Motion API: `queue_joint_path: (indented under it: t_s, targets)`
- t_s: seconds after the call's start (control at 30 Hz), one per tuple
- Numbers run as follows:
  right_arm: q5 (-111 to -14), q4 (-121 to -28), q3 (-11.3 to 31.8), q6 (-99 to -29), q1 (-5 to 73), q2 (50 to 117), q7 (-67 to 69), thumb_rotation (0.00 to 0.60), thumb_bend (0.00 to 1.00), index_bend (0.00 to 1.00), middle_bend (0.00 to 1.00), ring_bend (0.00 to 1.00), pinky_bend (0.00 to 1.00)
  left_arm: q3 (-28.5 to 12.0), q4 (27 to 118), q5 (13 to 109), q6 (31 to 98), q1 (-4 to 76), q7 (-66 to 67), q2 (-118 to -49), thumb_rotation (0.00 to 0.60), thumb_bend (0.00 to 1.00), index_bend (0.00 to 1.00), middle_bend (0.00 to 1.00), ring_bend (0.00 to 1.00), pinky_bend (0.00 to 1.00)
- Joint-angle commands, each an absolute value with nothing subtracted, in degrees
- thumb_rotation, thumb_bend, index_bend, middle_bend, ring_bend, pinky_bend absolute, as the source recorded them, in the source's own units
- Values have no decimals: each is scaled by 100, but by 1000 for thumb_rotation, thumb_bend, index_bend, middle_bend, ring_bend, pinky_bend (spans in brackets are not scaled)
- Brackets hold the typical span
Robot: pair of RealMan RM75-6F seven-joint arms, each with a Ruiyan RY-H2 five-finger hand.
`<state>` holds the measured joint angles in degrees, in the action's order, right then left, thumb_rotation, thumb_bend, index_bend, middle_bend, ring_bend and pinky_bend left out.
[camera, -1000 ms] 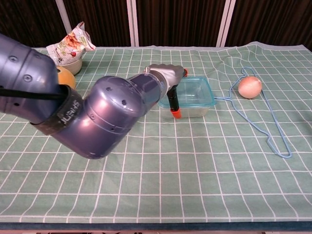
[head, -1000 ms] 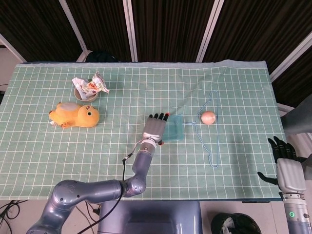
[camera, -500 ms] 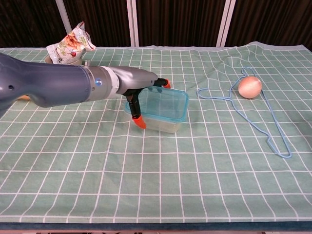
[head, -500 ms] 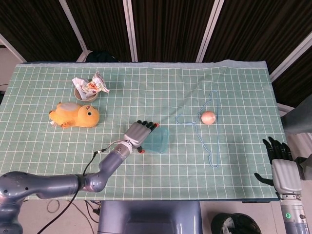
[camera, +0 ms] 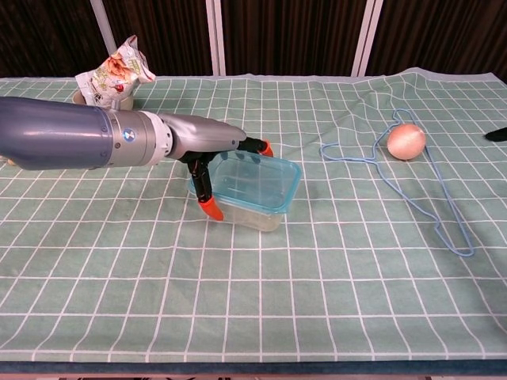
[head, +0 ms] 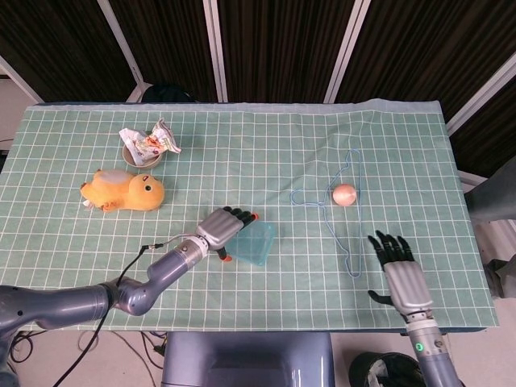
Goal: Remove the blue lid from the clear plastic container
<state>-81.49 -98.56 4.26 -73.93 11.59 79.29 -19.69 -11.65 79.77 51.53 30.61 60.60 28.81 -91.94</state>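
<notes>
The clear plastic container [camera: 252, 215] stands near the table's middle with its blue lid [camera: 259, 180] on top; in the head view the blue lid [head: 253, 243] looks slightly tilted. My left hand [camera: 212, 158] grips the container's left end, thumb down the near side and fingers over the far edge. In the head view my left hand [head: 224, 229] lies just left of the lid. My right hand [head: 401, 278] hovers with fingers spread over the table's front right, well away from the container; only a dark tip of the right hand [camera: 497, 134] shows at the chest view's edge.
A blue wire hanger [head: 351, 219] and a peach-coloured ball [head: 344, 194] lie right of the container. A yellow duck toy [head: 125, 191] and a bowl with a snack packet [head: 147, 144] sit at the far left. The green checked cloth [head: 266, 153] covers the table.
My left hand has pulled the container left and toward the table's front, away from the hanger. My right hand has come in from the right edge over the table's front right.
</notes>
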Motion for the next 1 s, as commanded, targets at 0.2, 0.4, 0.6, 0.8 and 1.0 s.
queue_joint_path:
  t_s: [0.2,0.4,0.6,0.8,1.0]
  targets:
    - [-7792,-9869,575,-6972,1654,9360,-2847,600,187,0,0,0,0,-1071,7998,5428,3098,6077,2556,-9126,600,191,118,143,145,344]
    - [-7556,-9588,704,-6922,1834,10078,-3103,600,188,0,0,0,0,-1007,8027,5488,3134,6114,2411,-9110,600,190,118,143,145,344]
    - [-7569,-9223,828,-7021,1981,10672,-3098,600,188,0,0,0,0,-905,8045,5501,3119,6200,2352,-9129,600,191,118,143,144,344]
    - [-7631,-9019,923,-7127,2070,10975,-2983,600,187,0,0,0,0,-839,8065,5428,3135,6302,2345,-9162,600,190,118,143,145,344]
    - [-7678,-8821,999,-7198,2156,11207,-2860,600,187,0,0,0,0,-760,8077,5316,3197,6395,2365,-9224,600,191,118,143,144,344]
